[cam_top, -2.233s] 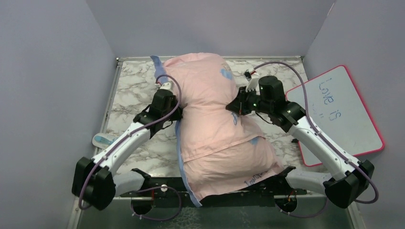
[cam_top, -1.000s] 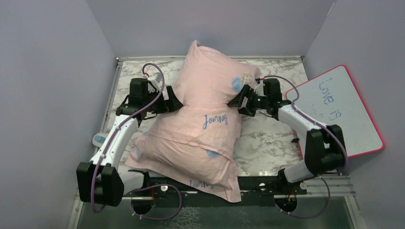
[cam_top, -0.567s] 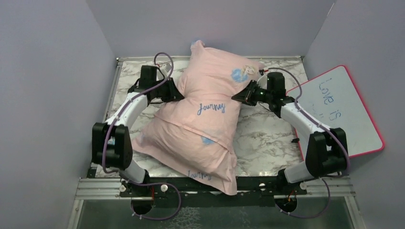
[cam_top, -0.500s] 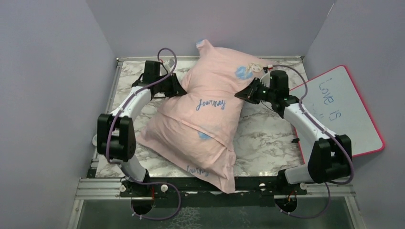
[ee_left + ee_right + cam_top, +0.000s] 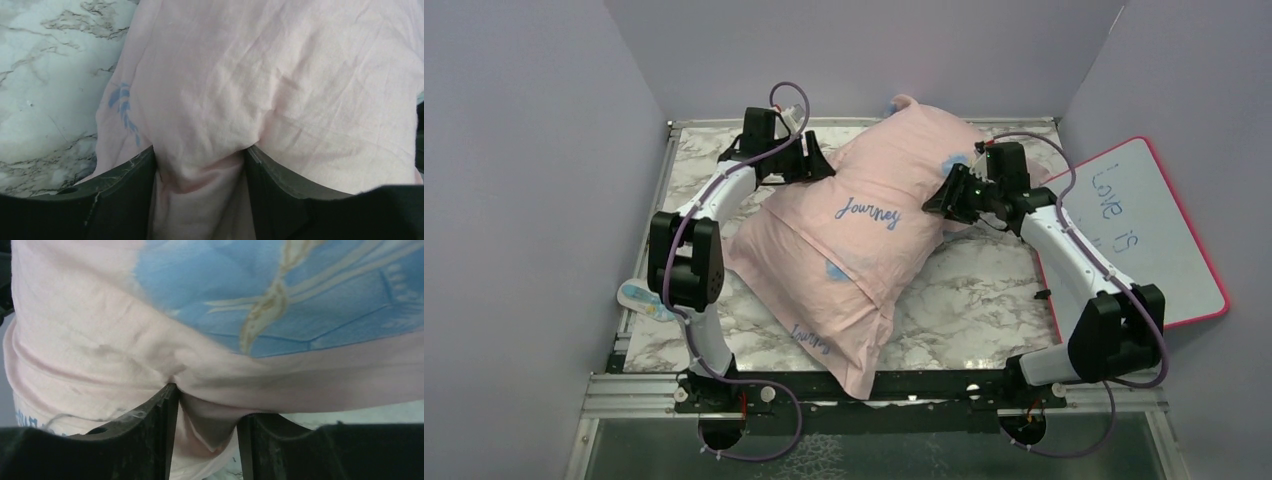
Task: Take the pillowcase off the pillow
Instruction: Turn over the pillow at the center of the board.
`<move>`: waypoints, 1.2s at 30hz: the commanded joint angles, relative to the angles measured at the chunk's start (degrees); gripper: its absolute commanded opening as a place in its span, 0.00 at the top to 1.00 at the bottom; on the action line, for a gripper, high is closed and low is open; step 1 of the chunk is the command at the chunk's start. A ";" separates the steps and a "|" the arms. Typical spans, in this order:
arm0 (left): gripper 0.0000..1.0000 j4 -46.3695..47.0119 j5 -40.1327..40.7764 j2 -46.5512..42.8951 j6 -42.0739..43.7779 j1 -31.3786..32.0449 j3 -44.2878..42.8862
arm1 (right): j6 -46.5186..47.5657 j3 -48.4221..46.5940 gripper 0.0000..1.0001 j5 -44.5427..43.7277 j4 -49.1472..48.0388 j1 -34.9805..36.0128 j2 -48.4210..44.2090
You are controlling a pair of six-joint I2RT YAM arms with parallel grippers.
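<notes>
Seen from above, a marble-patterned table (image 5: 984,290) carries a plump pillowcase (image 5: 864,235), pale pink side up, lying diagonally from the far right corner toward the near edge, where one corner hangs over the arms' mounting rail. The word "Journey" is written in blue cursive near its middle. The pillow fills it out from inside, and none of its own surface can be made out. The left gripper (image 5: 819,165) meets the far left flank of the pillowcase, and the right gripper (image 5: 939,200) meets its right flank, so the two arms pinch it from opposite sides. A pink-framed whiteboard (image 5: 1144,230) with blue handwriting leans at the table's right edge, and a small white and blue object (image 5: 646,300) lies at the left edge. In the left wrist view, the left gripper (image 5: 199,155) has its jaws part-way apart, with a thick bulge of pink pillowcase (image 5: 260,65) filling the gap and pressing on both dark fingers (image 5: 125,195). A small blue feather-like mark sits on the fabric, with marble tabletop (image 5: 45,75) beyond it. In the right wrist view, the right gripper (image 5: 206,405) has its jaws part-way apart around a gathered fold of pillowcase (image 5: 100,325). Creases radiate from that fold, and a blue panel with blonde strands is printed just above it.
</notes>
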State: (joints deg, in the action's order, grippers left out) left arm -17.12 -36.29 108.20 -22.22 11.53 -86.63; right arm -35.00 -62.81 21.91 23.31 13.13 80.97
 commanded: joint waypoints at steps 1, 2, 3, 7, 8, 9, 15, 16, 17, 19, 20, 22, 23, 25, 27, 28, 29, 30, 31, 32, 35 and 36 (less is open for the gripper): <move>0.30 -3.49 8.50 -6.02 1.78 0.46 0.62 | 7.71 -8.62 0.45 -8.25 7.38 0.81 -0.66; 0.24 -4.58 14.48 -7.88 1.75 0.45 0.63 | 9.15 -10.81 0.40 -9.32 9.08 0.77 -1.10; 0.17 -5.11 18.27 -9.75 1.49 0.27 1.29 | 10.75 -12.54 0.35 -9.77 10.14 0.76 -1.85; 0.02 -5.33 26.05 -17.81 -0.26 -2.13 4.29 | 14.49 -16.06 0.18 -7.43 10.16 0.76 -5.60; 0.01 -5.39 27.21 -19.59 -0.40 -2.39 5.22 | 15.00 -16.05 0.16 -5.40 9.13 0.76 -6.59; 0.01 -5.38 27.98 -21.53 -0.65 -2.53 6.35 | 15.20 -15.70 0.14 -2.47 7.85 0.76 -7.48; 0.01 -5.24 29.12 -32.14 -3.24 -3.10 15.42 | 7.98 -14.17 0.00 10.01 1.81 0.76 -8.55; 0.01 -5.27 29.40 -34.46 -3.53 -3.31 17.37 | 3.91 -13.87 0.00 6.85 0.85 0.76 -9.00; 0.01 -5.29 30.00 -35.80 -3.86 -3.54 19.27 | -1.15 -13.41 0.00 2.18 0.39 0.76 -9.63; 0.01 -5.41 31.41 -40.10 -5.47 -3.95 23.01 | -7.75 -10.17 0.00 -2.08 -4.11 0.76 -12.58; 0.01 -5.57 31.77 -42.07 -6.48 -4.07 24.58 | -6.67 -6.61 0.00 0.16 -10.13 0.76 -14.70; 0.01 -6.17 32.05 -46.16 -8.02 -4.17 27.60 | -9.43 2.23 0.00 3.51 -21.46 0.77 -19.13; 0.01 -6.34 32.02 -48.21 -8.58 -4.19 29.04 | -11.94 5.12 0.00 3.73 -25.72 0.76 -20.91; 0.01 -5.97 30.67 -52.53 -8.15 -4.19 31.83 | -14.37 7.42 0.00 5.69 -29.66 0.76 -21.88; 0.01 -5.82 30.78 -55.22 -8.97 -4.20 34.48 | -15.06 5.54 0.00 7.84 -25.86 0.76 -19.54; 0.01 -5.69 30.90 -56.05 -9.54 -4.19 35.80 | -14.49 3.91 0.00 9.79 -23.92 0.76 -17.86; 0.01 -5.57 30.73 -56.80 -10.37 -4.16 37.02 | -12.93 2.52 0.00 13.30 -22.30 0.77 -15.95; 0.01 -5.25 29.76 -57.51 -10.91 -4.23 37.99 | -11.31 0.94 0.00 17.87 -21.84 0.87 -14.20; 0.01 -4.46 28.09 -58.10 -11.48 -4.18 38.79 | -10.13 -0.31 0.00 23.19 -22.11 1.16 -12.24; 0.01 -3.74 26.46 -58.79 -11.90 -4.23 39.57 | -9.00 -1.48 0.00 26.68 -21.46 2.17 -10.42; 0.01 -1.21 22.37 -60.13 -13.72 -4.18 42.15 | 1.29 -9.88 0.01 24.74 -6.89 7.84 -3.61; 0.01 -0.59 21.19 -60.32 -14.48 -4.18 42.98 | 5.45 -13.20 0.04 21.05 -2.12 11.29 -1.54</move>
State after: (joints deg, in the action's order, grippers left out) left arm -21.87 -8.88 49.34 -33.12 7.51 -46.46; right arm -42.65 -66.28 40.14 6.61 16.40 73.01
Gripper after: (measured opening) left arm 0.987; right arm 0.993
